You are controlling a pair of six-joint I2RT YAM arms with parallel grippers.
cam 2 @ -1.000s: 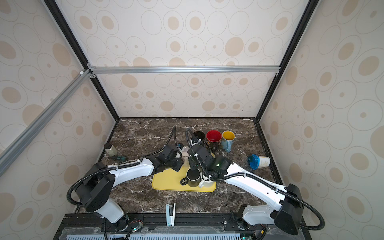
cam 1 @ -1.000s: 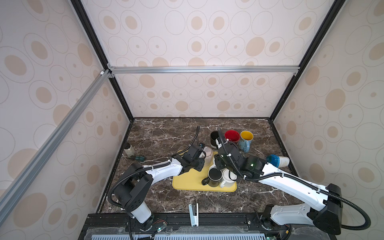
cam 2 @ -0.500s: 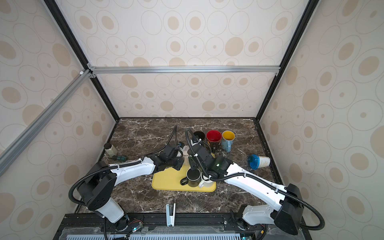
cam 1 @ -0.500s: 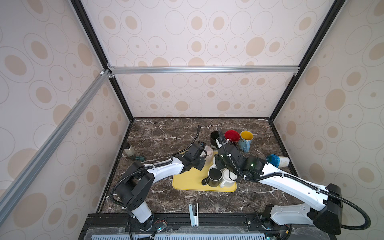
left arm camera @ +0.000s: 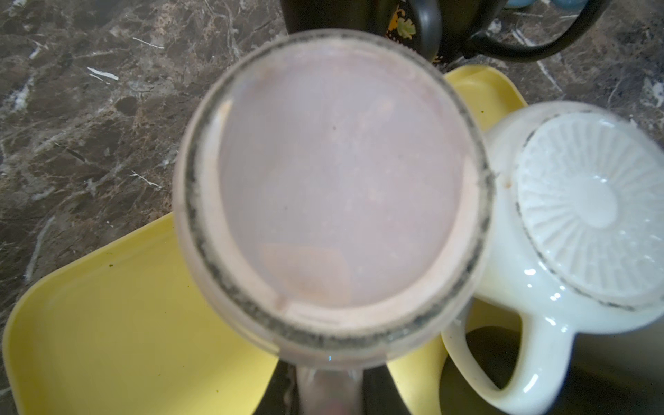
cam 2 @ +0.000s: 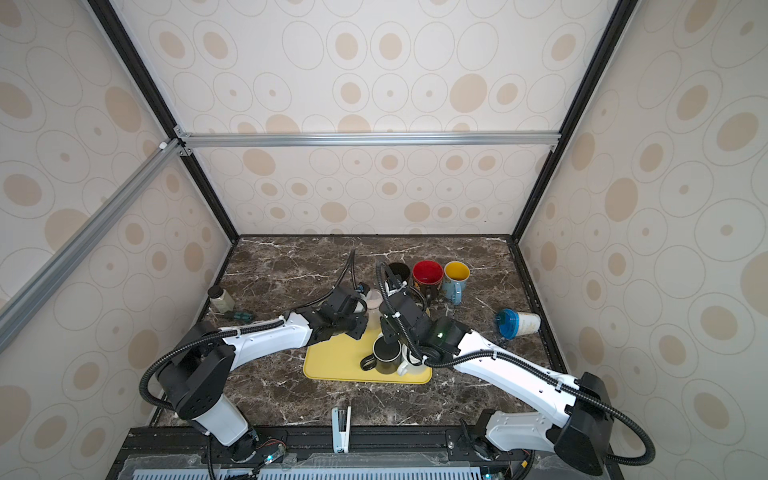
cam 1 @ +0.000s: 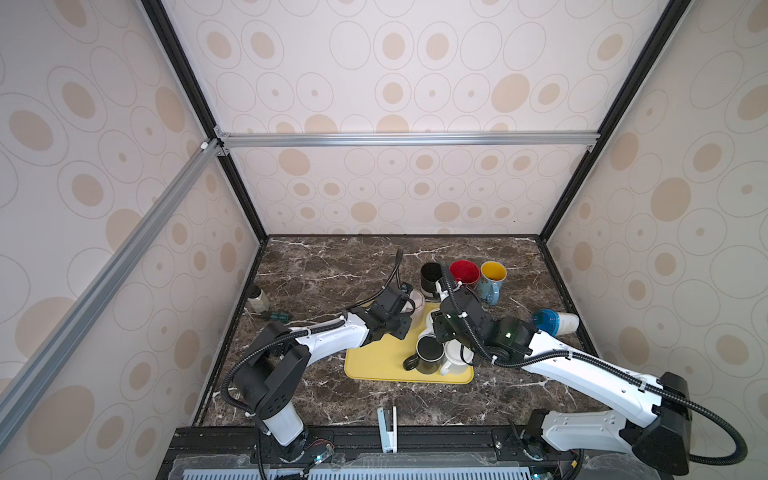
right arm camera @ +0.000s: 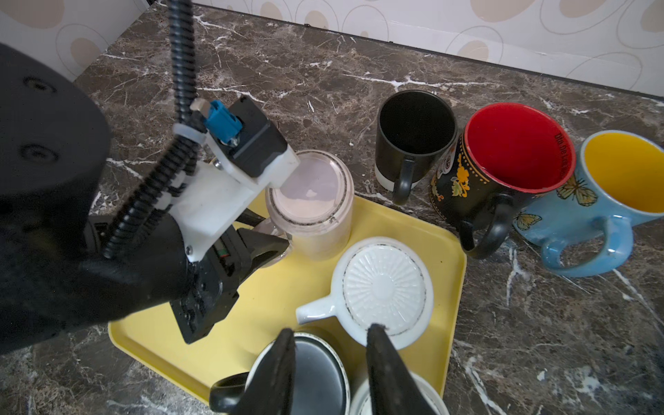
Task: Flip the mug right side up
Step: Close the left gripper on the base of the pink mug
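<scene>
Clock: bench seen from above, 12 at the back wall.
Bench (cam 1: 332,266): dark marble inside a booth with spotted walls.
Tray (cam 1: 374,365): yellow, flat on the bench near its middle.
Pink mug (right arm camera: 309,201): the task's mug, pale and see-through. It stands upside down, base up, at the tray's 12 o'clock edge. Whether it rests on the tray or is just lifted cannot be told.
Left hand (right arm camera: 267,239): reaches in from 9 o'clock. Its fingers are closed on the pink mug's clear handle, low at the mug's side.
Right hand (right arm camera: 330,332): reaches in from 4 o'clock and hovers over the tray's 4 o'clock part. Its fingers stand partly apart with nothing between them.
White mug (right arm camera: 384,287): upside down on the tray, ribbed base up, just beside the pink mug, toward 3 o'clock from it.
Black mug (cam 1: 430,353): upside down on the tray's 4 o'clock part, below the right hand.
Red mug (cam 1: 464,272), blue mug (cam 1: 492,278): upright side by side on the bench, at 1 o'clock from the tray.
Cup (cam 1: 555,322): blue-lidded, lying on its side at the bench's 3 o'clock edge.
</scene>
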